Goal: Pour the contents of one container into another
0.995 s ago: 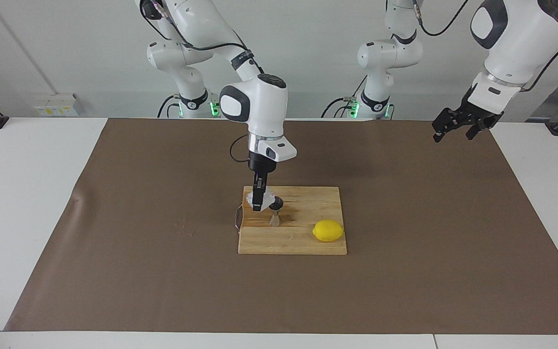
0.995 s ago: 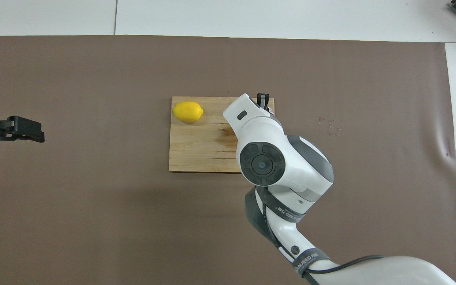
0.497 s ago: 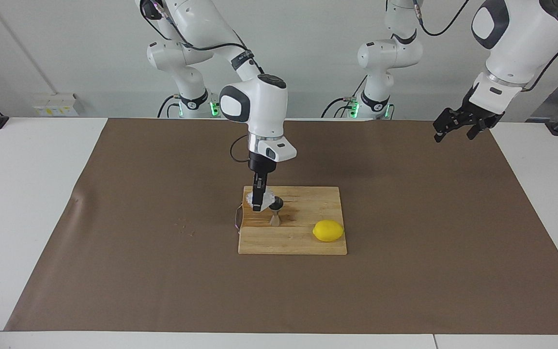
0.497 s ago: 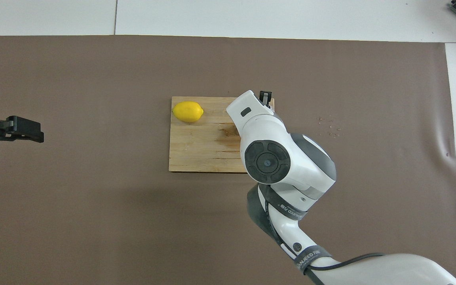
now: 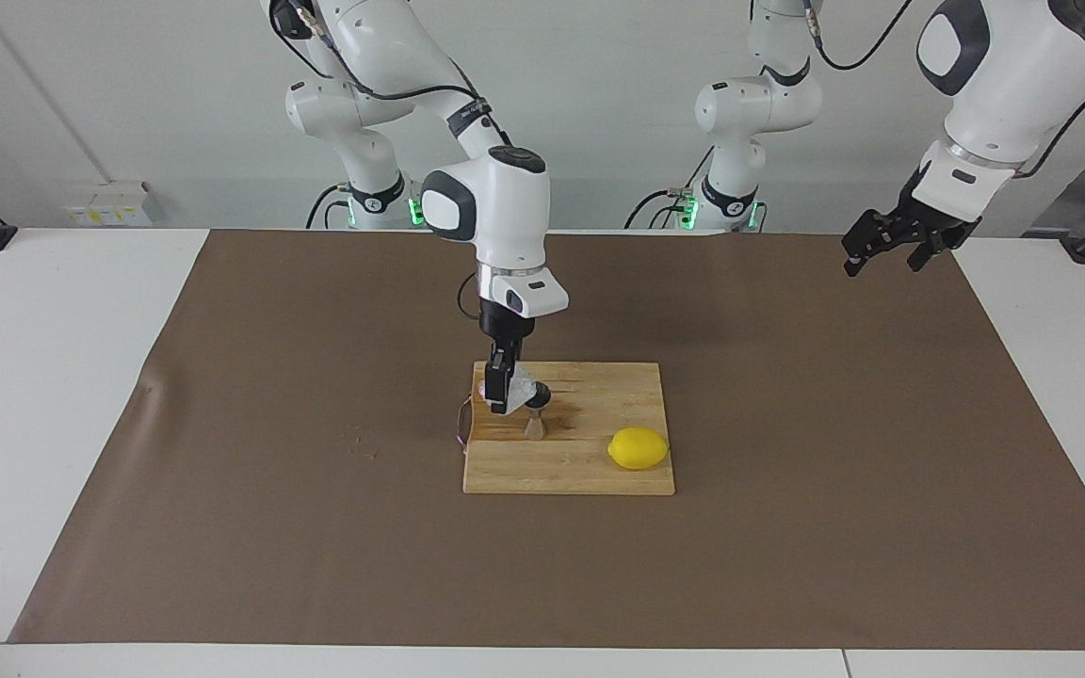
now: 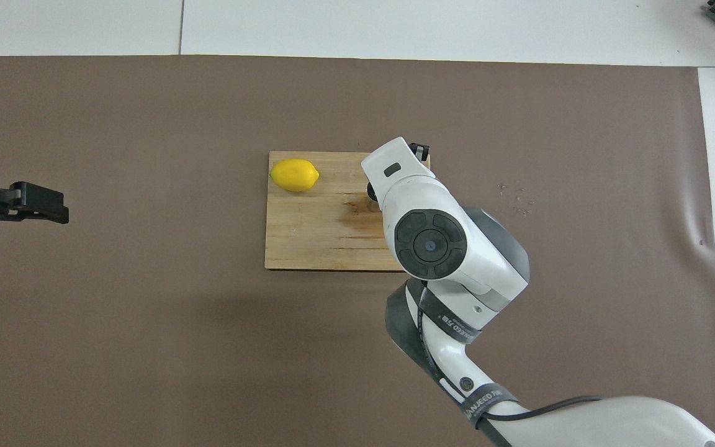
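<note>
We see the cup (image 5: 516, 389) off the board (image 5: 590, 471), tipped over toward the jigger (image 5: 536, 411), its white crinkled wall just beside the jigger's upper cone; whether rim and cone touch we cannot tell. The right gripper (image 5: 499, 403) is clamped on the cup, its fingers closed tight against the wall, and it hangs over the board's corner toward the right arm's end. In the overhead view that arm's wrist hides the cup, and only a fingertip of the right gripper (image 6: 418, 149) and a dark sliver of the jigger (image 6: 370, 188) show past the white housing. We see the jigger standing upright on the board, near the edge toward the right arm's end. We cannot make out anything flowing between cup and jigger. The lemon (image 5: 638, 448) lies on the same board, toward the left arm's end from the jigger and a little farther from the robots, apart from it. The board rests on a brown mat (image 5: 222, 527) that covers most of the white table (image 5: 34, 424). A few pale crumbs (image 5: 359, 441) lie on the mat, off the board toward the right arm's end. The left gripper (image 5: 889, 247) waits in the air over the mat's edge at the left arm's end, well apart from the board, jaws spread and holding nothing.
</note>
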